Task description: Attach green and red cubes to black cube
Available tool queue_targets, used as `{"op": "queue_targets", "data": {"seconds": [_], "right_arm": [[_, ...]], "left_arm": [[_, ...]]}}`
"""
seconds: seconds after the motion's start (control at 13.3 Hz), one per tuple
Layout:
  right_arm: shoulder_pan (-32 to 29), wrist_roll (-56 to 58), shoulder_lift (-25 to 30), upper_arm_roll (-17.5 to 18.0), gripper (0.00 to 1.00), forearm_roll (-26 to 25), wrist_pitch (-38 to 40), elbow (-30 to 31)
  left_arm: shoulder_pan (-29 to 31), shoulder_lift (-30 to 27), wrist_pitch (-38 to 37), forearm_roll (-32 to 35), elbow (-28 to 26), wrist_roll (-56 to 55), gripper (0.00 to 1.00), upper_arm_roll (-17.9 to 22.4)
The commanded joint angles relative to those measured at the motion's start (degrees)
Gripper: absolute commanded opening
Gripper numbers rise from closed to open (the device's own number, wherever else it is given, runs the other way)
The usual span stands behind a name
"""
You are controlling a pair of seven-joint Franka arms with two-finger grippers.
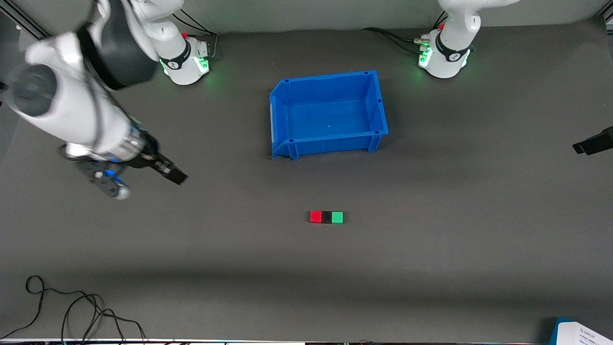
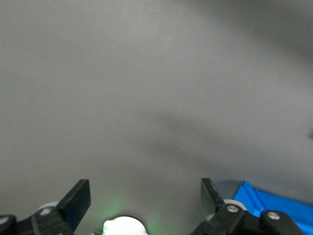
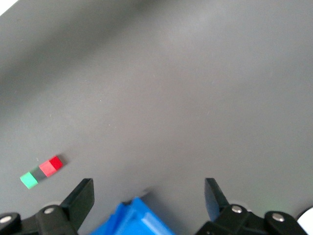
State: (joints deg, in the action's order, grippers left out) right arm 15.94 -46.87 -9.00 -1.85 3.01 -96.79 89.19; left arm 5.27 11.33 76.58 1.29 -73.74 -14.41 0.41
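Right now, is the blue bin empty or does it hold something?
Empty. The front view shows the blue bin's bare floor; the red cube, black cube and green cube lie outside it.

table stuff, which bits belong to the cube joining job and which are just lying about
Job:
- red cube, black cube and green cube, in a touching row, black in the middle
- right gripper and left gripper, both open, empty, away from the cubes

Lying about:
- blue bin
- loose cable

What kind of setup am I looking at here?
Likely a robot lab bench: two arm bases bolted to a dark matted table, a blue bin, and small cubes laid out as test pieces.
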Motion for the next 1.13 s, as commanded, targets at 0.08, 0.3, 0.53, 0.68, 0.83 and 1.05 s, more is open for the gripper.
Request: {"op": "queue_targets", "data": {"seconds": [0.08,0.3,0.53,0.68,0.83,1.05], "right_arm": [[-5.83,14.66,6.80,0.80,1.00,-0.19,3.17,4.67],[-10.47,23.75,8.21,1.67,1.00,-0.28,3.71,4.67],[-11.81,28.49,8.48,3.43,1.00,-3.96,3.72,4.50],[-11.81,32.53,8.48,2.82,1.00,-4.23,3.63,4.32],[-11.81,33.60,8.48,2.73,1.00,-4.85,3.72,4.32],[-11.73,32.56,8.30,2.82,1.00,-6.17,3.63,4.32]], "left_arm": [[-0.09,-1.22,0.68,-2.07,-0.96,9.05,1.00,-0.23],[-1.05,-1.39,0.42,-1.99,-1.05,8.96,1.00,-1.20],[-1.58,-1.48,0.59,-1.11,-1.23,9.40,1.00,-3.04],[-1.84,-1.48,0.77,-1.11,-1.23,9.84,1.00,-3.14],[-3.07,-3.84,1.73,-0.76,-2.62,12.37,1.00,-3.05],[-3.69,-6.74,4.10,-0.76,-7.01,12.92,1.00,-3.13]]}}
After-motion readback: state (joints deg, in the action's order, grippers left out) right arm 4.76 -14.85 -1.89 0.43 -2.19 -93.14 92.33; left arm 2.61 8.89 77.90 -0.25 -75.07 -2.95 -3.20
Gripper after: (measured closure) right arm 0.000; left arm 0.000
